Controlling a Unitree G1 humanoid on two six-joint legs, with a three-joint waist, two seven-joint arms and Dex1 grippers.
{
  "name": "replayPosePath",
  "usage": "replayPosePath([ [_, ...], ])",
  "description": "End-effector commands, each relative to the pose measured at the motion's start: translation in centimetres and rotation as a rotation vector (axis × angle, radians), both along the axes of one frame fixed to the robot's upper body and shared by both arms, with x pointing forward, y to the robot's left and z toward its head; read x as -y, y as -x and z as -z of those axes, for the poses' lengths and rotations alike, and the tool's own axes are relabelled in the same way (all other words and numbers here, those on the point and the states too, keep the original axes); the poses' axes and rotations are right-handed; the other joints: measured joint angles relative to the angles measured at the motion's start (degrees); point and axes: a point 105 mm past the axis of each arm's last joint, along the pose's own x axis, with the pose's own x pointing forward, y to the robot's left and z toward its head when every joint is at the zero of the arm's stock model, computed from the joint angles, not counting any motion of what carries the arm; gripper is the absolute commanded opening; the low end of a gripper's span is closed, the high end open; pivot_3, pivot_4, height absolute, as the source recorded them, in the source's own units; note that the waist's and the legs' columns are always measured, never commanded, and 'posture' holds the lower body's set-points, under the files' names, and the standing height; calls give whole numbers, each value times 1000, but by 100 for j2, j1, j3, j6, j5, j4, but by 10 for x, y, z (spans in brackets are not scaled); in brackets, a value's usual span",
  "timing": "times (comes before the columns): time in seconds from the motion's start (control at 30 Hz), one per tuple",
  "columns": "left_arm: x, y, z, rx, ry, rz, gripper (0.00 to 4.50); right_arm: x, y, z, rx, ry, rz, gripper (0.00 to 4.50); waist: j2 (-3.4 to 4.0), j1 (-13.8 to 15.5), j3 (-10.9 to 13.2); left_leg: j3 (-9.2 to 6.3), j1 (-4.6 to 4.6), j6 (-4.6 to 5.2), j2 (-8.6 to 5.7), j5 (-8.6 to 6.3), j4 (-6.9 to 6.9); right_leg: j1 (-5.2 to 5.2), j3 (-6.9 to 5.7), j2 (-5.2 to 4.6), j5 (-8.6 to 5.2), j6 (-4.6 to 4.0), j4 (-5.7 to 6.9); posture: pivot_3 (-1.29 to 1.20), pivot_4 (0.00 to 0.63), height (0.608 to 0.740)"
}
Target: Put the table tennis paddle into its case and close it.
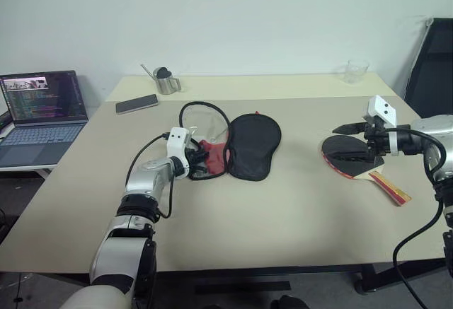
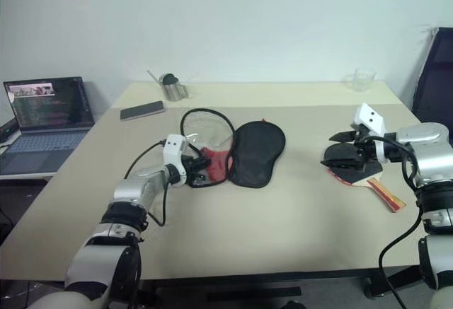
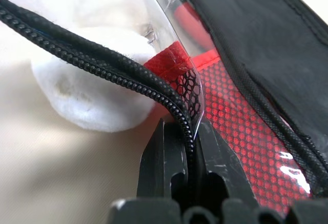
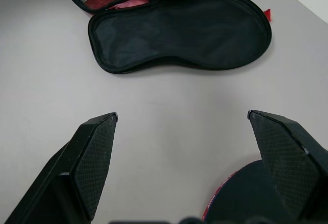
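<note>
The case lies unzipped at the table's middle, its black half spread flat to the right and its red mesh half to the left. My left gripper is shut on the case's black zipper edge, beside a white fluffy pom-pom. The table tennis paddle lies flat at the right, dark face up, with its striped handle pointing to the near right. My right gripper hovers open just over the blade, with nothing between its fingers, and points toward the case.
An open laptop sits on a side table at the left. A phone and a small metal pitcher are at the back left, a clear cup at the back right. A black chair stands beyond the right edge.
</note>
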Motion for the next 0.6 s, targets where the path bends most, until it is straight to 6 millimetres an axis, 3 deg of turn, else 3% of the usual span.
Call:
replayPosePath([
  [0.03, 11, 3, -13, 45, -2, 43, 14, 7, 4, -16, 63, -3, 25, 4500, 0, -1, 0, 1, 0, 0, 0, 0, 0, 0, 1, 0, 0, 0, 0, 0, 150, 740],
  [0.1, 13, 5, -13, 36, 1, 41, 14, 12, 4, -16, 68, 10, 52, 4500, 0, 1, 0, 2, 0, 0, 0, 0, 0, 0, 2, 0, 0, 0, 0, 0, 150, 740],
  [0.13, 15, 6, -13, 35, 1, 49, 268, 17, 1, -15, 73, 20, 95, 4500, 0, 3, 0, 0, 0, 0, 0, 0, 0, 0, 1, 0, 0, 0, 0, 0, 150, 740],
  [0.33, 21, 15, -15, 36, 5, 91, 2252, 50, -23, -14, 107, 60, 378, 4500, 0, 1, 0, 3, 1, -1, 0, 0, 0, -1, 5, 0, 0, 0, 2, 0, 150, 740],
  [0.5, 18, 20, -21, 62, -24, 93, 4083, 70, -30, -13, 63, 39, 537, 4500, 0, -1, 0, 4, 1, -1, 1, 1, -1, -1, 8, 0, 0, 0, 2, 0, 150, 740],
  [0.53, 16, 24, -22, 58, -42, 114, 4381, 79, -31, -13, 52, 33, 599, 4500, 0, -6, 0, 4, 0, -1, 1, 1, -1, -1, 7, 0, 0, 0, 0, 0, 150, 740],
  [0.6, 16, 42, -23, 71, -141, 214, 4448, 93, -32, -14, 29, -10, 706, 4500, 0, -24, 0, 7, 0, -1, 1, 1, -2, -2, 11, 0, 0, -1, 0, 0, 150, 740],
])
